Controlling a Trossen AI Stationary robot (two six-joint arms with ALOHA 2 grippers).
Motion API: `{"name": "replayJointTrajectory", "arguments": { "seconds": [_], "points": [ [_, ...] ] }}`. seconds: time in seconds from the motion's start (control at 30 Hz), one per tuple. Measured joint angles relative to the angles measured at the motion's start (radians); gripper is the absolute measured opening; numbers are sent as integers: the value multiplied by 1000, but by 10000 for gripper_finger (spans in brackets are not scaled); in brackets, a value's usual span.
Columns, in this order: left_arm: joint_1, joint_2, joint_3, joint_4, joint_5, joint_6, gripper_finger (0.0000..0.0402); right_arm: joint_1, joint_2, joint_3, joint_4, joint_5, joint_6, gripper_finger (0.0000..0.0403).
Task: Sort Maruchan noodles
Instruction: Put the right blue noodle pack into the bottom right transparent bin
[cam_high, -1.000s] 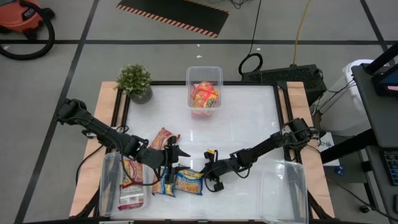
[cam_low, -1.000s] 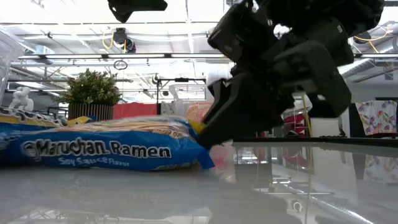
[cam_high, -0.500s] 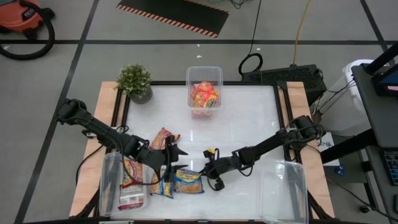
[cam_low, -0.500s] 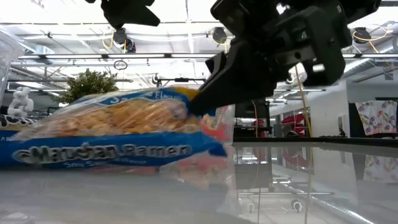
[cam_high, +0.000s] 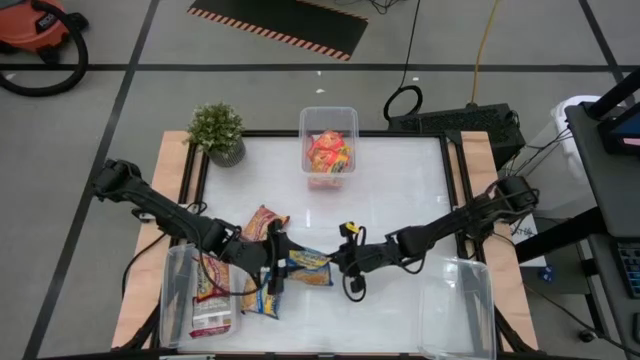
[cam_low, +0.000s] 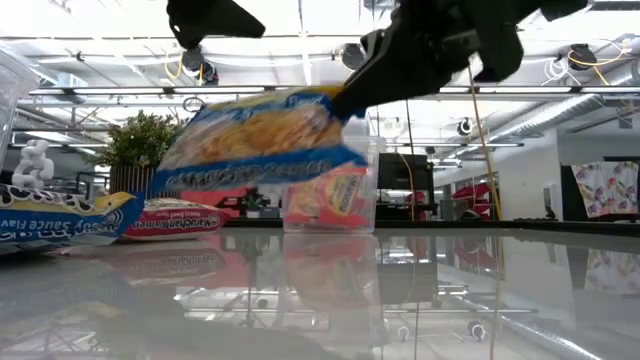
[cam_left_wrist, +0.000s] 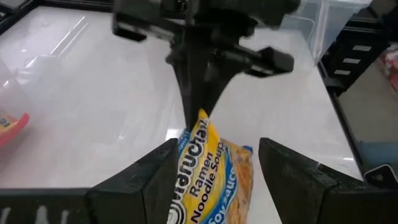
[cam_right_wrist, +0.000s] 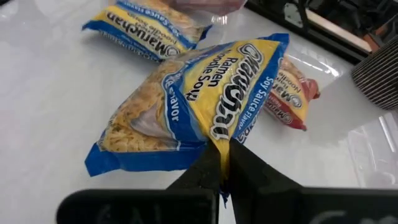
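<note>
1. High view: right gripper (cam_high: 335, 262) pinched shut on the edge of a yellow-blue packet (cam_high: 308, 266), table centre toward 6 o'clock. Left gripper (cam_high: 277, 262) just at its 9 o'clock, fingers apart, holding nothing. Another yellow-blue packet (cam_high: 262, 303) lies at 7 o'clock, red packet (cam_high: 264, 222) at 10 o'clock. Far bin (cam_high: 328, 148) at 12 holds red-orange packets; left bin (cam_high: 203, 300) holds more.
2. Low view: held packet (cam_low: 262, 135) clear of the table (cam_low: 400, 300), tilted, hanging from its pinched end.
3. Left wrist view: left fingers (cam_left_wrist: 149, 180) spread either side of the packet (cam_left_wrist: 208, 177), not touching it.
4. Right wrist view: right fingers (cam_right_wrist: 205, 168) clamp the packet's (cam_right_wrist: 186, 106) seam.
5. Judgement: light, crinkly, slippery film over a brittle block; grip the flat seam, not the middle.
</note>
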Motion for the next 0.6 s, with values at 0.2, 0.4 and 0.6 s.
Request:
{"name": "replayJointTrajectory", "arguments": {
  "seconds": [0.2, 0.4, 0.6],
  "points": [
    [0, 83, -1, 80, -1, 55, 228, 19, -50, 0, -91, -4, -9, 4],
    [21, 117, -1, 150, -1, 89, 228, 56, -115, 0, -199, -5, -17, 4],
    [55, 160, -1, 209, 77, 87, 228, 90, -150, 0, -195, -4, -18, 4]
  ]
}}
